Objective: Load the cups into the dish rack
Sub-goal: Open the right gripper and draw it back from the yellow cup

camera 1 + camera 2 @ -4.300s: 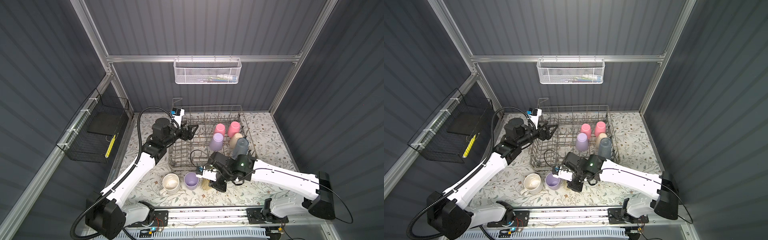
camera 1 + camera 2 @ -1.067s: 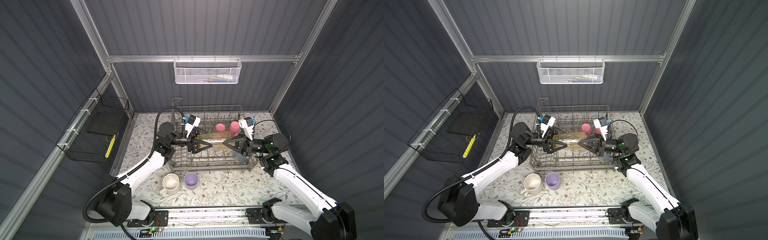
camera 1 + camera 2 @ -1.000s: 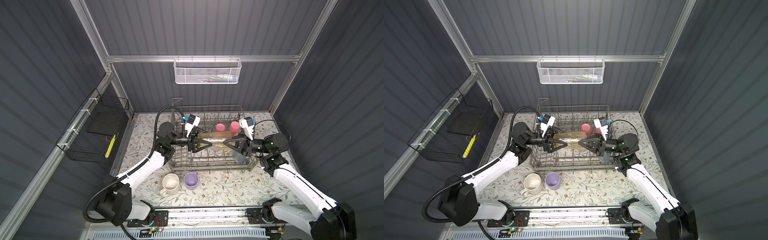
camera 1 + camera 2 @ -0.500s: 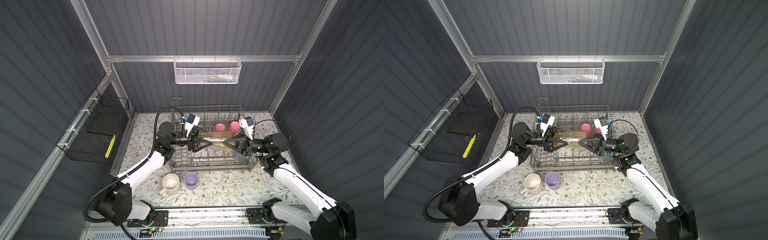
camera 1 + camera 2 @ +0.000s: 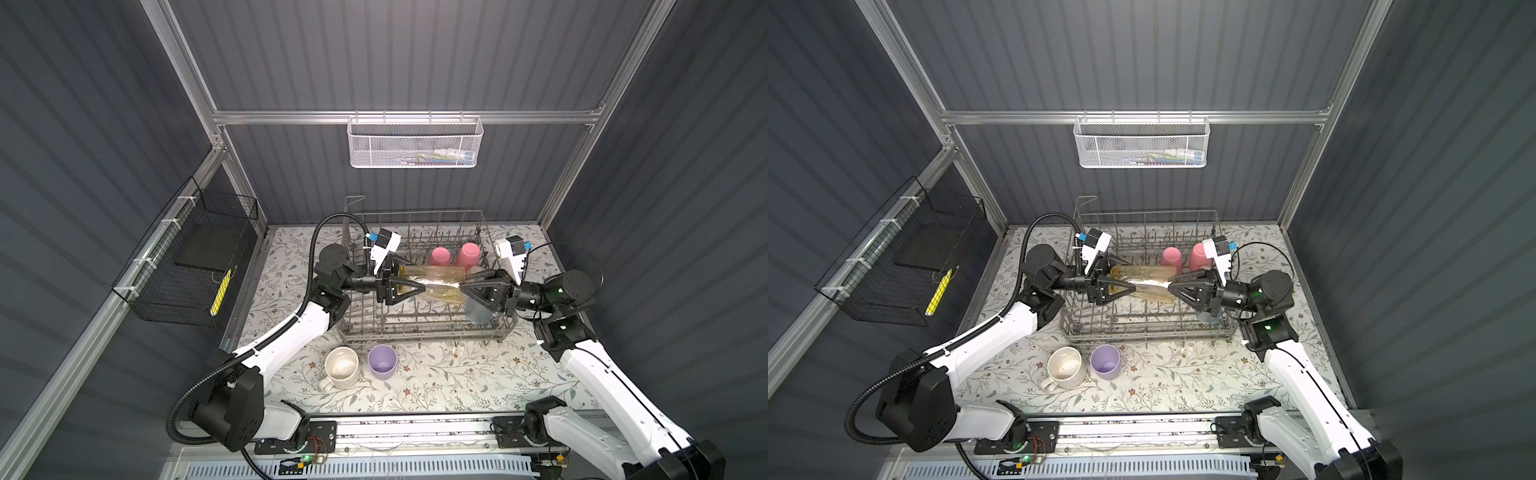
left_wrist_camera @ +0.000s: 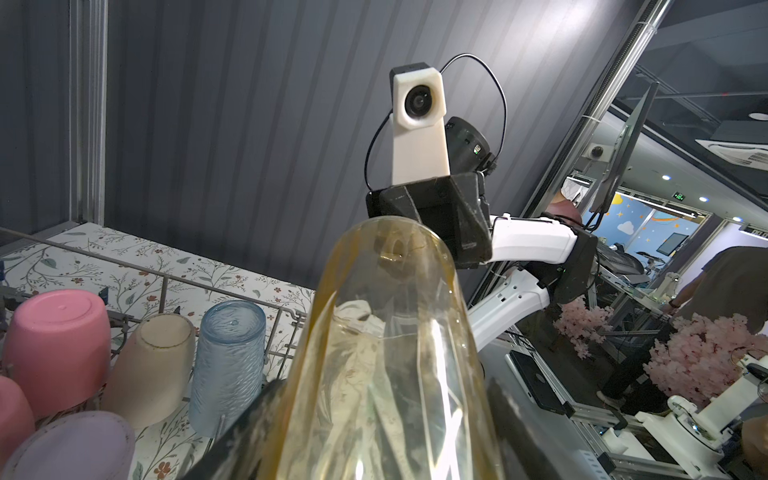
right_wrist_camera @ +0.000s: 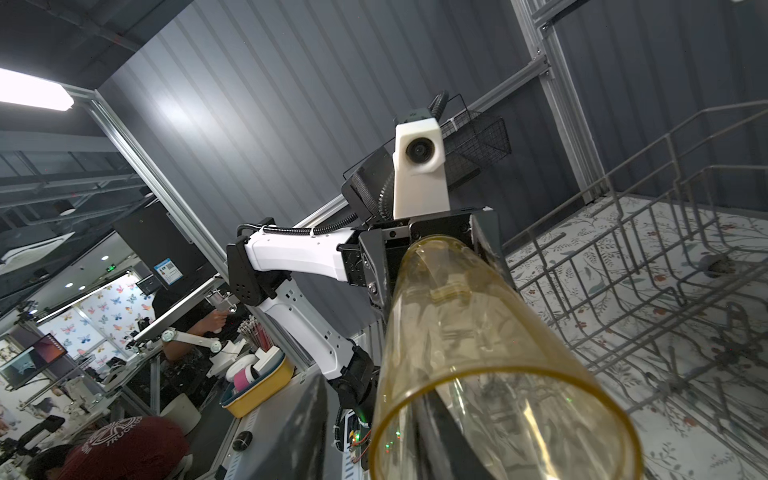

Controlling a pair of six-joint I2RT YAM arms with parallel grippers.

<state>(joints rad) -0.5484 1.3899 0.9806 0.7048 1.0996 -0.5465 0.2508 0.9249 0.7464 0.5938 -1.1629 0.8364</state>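
The left gripper [image 5: 415,286] clamps the base end of the clear yellow tumbler [image 5: 436,282], which lies level above the dish rack [image 5: 415,332]. The right gripper [image 5: 467,286] stands part-open astride its rim. The grey wire rack holds five upturned cups: two pink cups [image 5: 439,255], a beige cup [image 6: 153,365], a rippled clear blue tumbler [image 6: 228,365] and a lilac cup [image 6: 70,449]. In front of the rack, a cream mug [image 5: 341,368] and a second lilac cup [image 5: 383,362] stand upright.

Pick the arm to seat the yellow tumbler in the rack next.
Left, probably. The left gripper clamps the yellow tumbler across its body; the right gripper only straddles the rim, jaws loose. Free tines in the dish rack lie on the left arm's side.
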